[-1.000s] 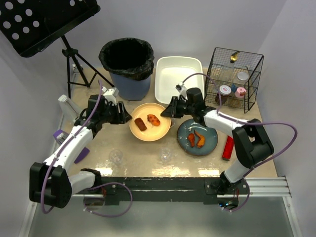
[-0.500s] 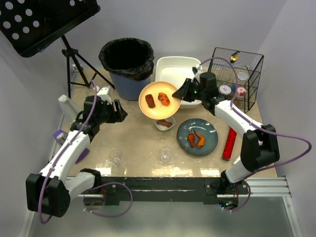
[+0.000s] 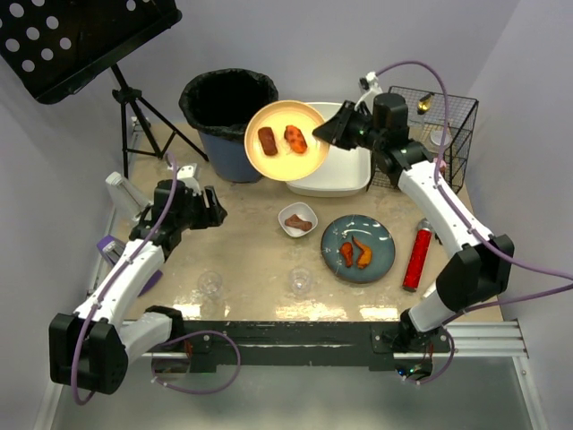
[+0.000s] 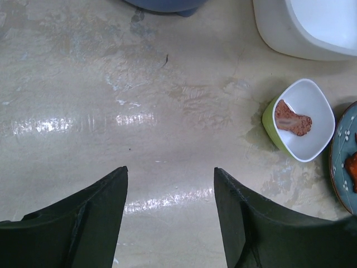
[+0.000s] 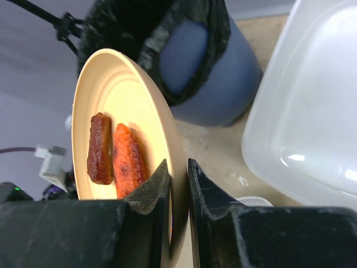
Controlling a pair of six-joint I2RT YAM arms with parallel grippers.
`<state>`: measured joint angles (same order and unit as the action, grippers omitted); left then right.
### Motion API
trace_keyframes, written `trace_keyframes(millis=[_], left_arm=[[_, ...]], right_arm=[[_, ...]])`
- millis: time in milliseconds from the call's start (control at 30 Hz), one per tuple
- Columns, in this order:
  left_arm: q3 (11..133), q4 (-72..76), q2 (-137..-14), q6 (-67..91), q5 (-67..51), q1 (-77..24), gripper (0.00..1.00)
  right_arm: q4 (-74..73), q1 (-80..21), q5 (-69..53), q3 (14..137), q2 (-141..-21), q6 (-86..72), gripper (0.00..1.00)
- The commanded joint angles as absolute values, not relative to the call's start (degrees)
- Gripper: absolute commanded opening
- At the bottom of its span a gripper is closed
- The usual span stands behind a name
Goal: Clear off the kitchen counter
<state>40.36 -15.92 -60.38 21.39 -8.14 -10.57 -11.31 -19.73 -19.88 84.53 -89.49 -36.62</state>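
Progress looks early from the overhead view. The beige, mottled stone-pattern kitchen counter [image 3: 251, 255] fills the middle of the scene and carries most of its load. The right gripper [image 3: 333, 134] holds a round pale-yellow plate [image 3: 286, 141] with two browned food pieces aloft at the far side. The plate hangs between the blue bin with a black liner [image 3: 229, 121] on the left and the white rectangular plastic tub [image 3: 340, 175] on the right. Left on the counter are a small white bowl with a green outside [image 3: 297, 219] at the centre and a blue-grey round plate with orange food [image 3: 358, 248] just right of it. A red cylinder [image 3: 417, 258] lies near the right edge, and two clear glasses [image 3: 210, 283] stand near the front. The left gripper [image 3: 210, 208] hovers over the left part, holding nothing.

The left wrist view shows that pincer's fingers spread wide above bare counter, with the small bowl off to their right.

The right wrist view shows the other pincer pinching the yellow plate's rim, the bin behind it and the tub at the right. I judge that tipping off the food and stowing this plate are not yet done, and that every other item remains to be cleared.
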Motion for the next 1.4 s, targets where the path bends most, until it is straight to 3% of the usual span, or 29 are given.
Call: trace_keyframes(millis=[0,333,867,1367], left_arm=[[39.99,-14.59,-60.73,19.78,-9.57,-10.20,0.67],[39.55,-15.03,-62.75,17.75,-11.25,-10.20,0.67],[39.64,-14.68,-63.54,17.75,-12.04,-10.20,0.67],[39.90,-14.85,-64.07,17.75,-12.13,-10.20,0.67]], right_arm=[[-11.16,-19.07,-19.78,92.89,-89.11,-40.07,0.00],[-10.99,-18.90,-20.13,109.14,-101.41,-47.36,0.00],[-10.90,-21.88,-8.98,142.02,-124.18,-59.41,0.00],[-3.79,-30.67,10.44,144.41,-129.55,-51.34,0.00]])
